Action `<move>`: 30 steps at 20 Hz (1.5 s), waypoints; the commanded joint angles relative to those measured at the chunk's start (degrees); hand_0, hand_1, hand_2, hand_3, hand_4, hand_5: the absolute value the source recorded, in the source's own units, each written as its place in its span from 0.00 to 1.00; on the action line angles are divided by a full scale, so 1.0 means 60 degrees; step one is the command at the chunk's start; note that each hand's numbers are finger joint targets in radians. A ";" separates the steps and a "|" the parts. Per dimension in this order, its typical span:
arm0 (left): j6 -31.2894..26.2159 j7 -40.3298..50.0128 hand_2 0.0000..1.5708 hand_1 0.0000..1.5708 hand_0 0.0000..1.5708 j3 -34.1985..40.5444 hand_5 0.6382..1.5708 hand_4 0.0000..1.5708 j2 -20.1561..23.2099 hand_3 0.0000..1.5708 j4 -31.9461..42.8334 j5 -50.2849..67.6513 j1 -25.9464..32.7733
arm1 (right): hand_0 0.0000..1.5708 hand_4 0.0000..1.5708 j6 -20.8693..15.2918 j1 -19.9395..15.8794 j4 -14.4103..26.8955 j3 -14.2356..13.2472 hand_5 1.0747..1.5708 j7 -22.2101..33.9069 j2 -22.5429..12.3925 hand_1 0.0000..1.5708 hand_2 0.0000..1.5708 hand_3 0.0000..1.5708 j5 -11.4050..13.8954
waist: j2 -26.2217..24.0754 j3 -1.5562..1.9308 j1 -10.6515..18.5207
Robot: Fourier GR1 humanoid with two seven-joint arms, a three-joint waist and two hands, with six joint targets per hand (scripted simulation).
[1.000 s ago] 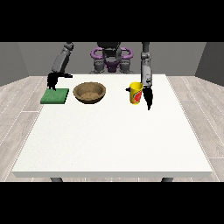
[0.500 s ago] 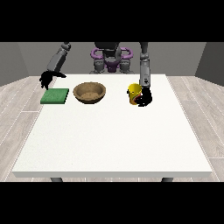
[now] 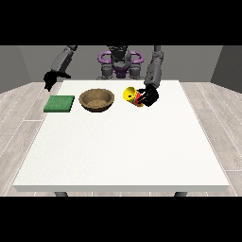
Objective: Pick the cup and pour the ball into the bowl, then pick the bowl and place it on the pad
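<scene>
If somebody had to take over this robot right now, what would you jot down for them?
Hand at the view's right: closed round the yellow cup, which is tipped toward the bowl.
Hand at the view's left: raised behind the green pad, holding nothing; its fingers can't be made out.
Bowl sits on the table between pad and cup.
Done: cup picked. Ball not visible.
Left: finish the pour, then move the bowl onto the pad.

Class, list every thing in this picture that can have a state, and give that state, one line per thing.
Yellow cup: held, tilted toward the bowl, above the table.
Brown wooden bowl: upright on the table, between pad and cup; contents cannot be told.
Green square pad: flat, nothing on it.
Hand at the view's right: closed on the cup.
Hand at the view's left: raised behind the pad, holding nothing.
</scene>
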 commanded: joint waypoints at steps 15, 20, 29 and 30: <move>-0.1167 0.6671 1.00 0.86 0.86 -0.4865 0.98 0.60 -0.1272 1.00 0.0678 -0.7953 -0.1481 | 0.00 0.24 -0.0309 0.0397 0.2849 -0.0664 0.94 -0.0174 -0.0386 0.00 0.17 0.12 0.0074 | -0.3054 -0.0027 0.2040; -0.2377 0.8028 1.00 0.59 0.59 -0.5858 0.97 0.57 -0.2164 0.94 0.0187 -0.8905 -0.1724 | 0.00 0.26 0.0145 0.0811 0.3352 -0.0794 0.94 -0.0631 -0.0730 0.00 0.17 0.18 0.0062 | -0.3127 -0.0041 0.2166; -0.4529 0.7778 1.00 0.00 0.00 -0.6240 0.95 0.35 -0.2157 1.00 -0.0648 -1.0100 -0.2850 | 0.00 0.25 0.0394 0.1052 0.3816 -0.1067 0.93 -0.1442 -0.1063 0.00 0.17 0.22 -0.0059 | -0.2770 -0.0043 0.2750; -0.4929 0.8107 1.00 0.00 0.00 -0.6963 0.95 0.32 -0.2194 1.00 -0.1387 -1.0007 -0.2673 | 0.00 0.25 0.0378 0.1040 0.4149 -0.1258 0.93 -0.1644 -0.1160 0.00 0.16 0.22 -0.0151 | -0.2829 -0.0036 0.3040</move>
